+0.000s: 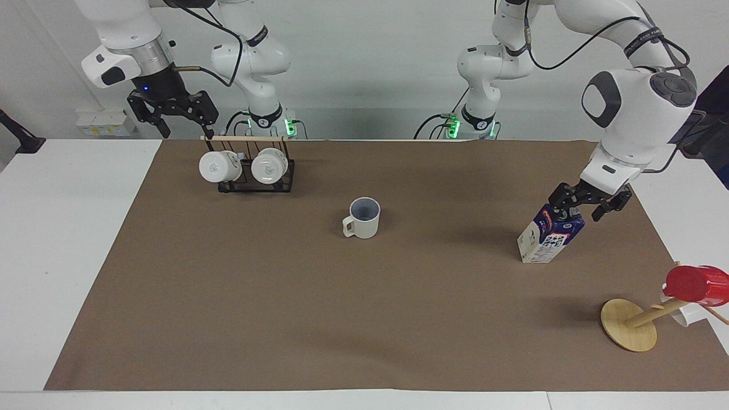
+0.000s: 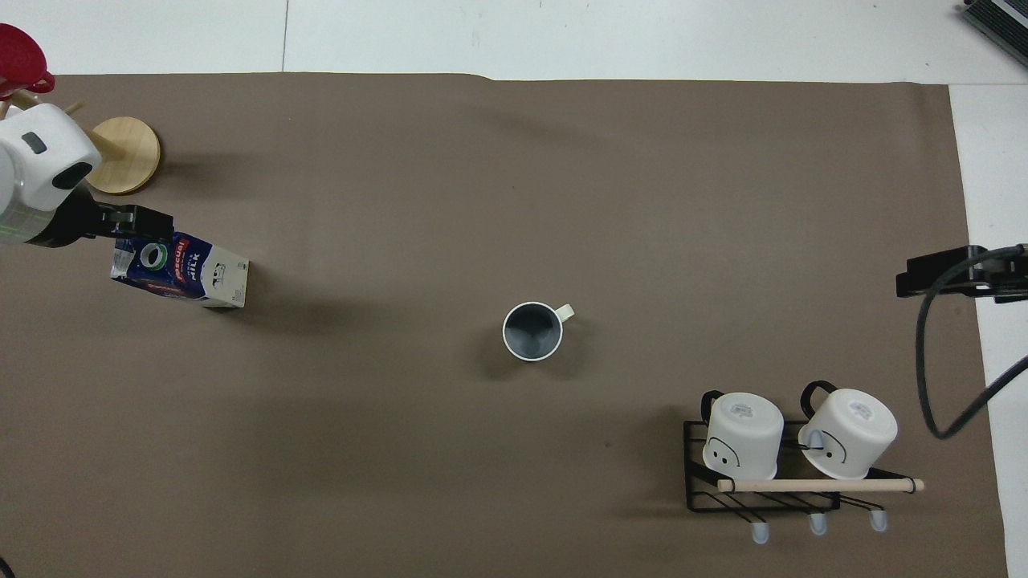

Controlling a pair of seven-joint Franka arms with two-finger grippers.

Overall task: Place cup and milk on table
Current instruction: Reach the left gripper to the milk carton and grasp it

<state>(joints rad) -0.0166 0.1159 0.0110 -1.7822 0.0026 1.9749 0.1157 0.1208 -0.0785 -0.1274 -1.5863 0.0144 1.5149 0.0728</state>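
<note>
The cup (image 1: 363,219) (image 2: 532,331), a cream mug with a grey inside, stands upright mid-table on the brown sheet of the table (image 1: 285,319) (image 2: 450,177). The milk (image 1: 548,238) (image 2: 193,274), a blue and white carton, stands toward the left arm's end. My left gripper (image 1: 578,213) (image 2: 132,231) is open, down at the carton's gabled top with a finger on either side. I cannot tell whether it touches the carton. My right gripper (image 1: 188,131) (image 2: 936,277) hangs open in the air beside the mug rack, holding nothing.
A black wire rack (image 1: 250,181) (image 2: 763,498) with two white mugs stands near the right arm's base. A wooden mug tree (image 1: 629,324) (image 2: 120,144) carrying a red cup (image 1: 697,285) (image 2: 20,56) stands at the left arm's end, farther from the robots than the milk.
</note>
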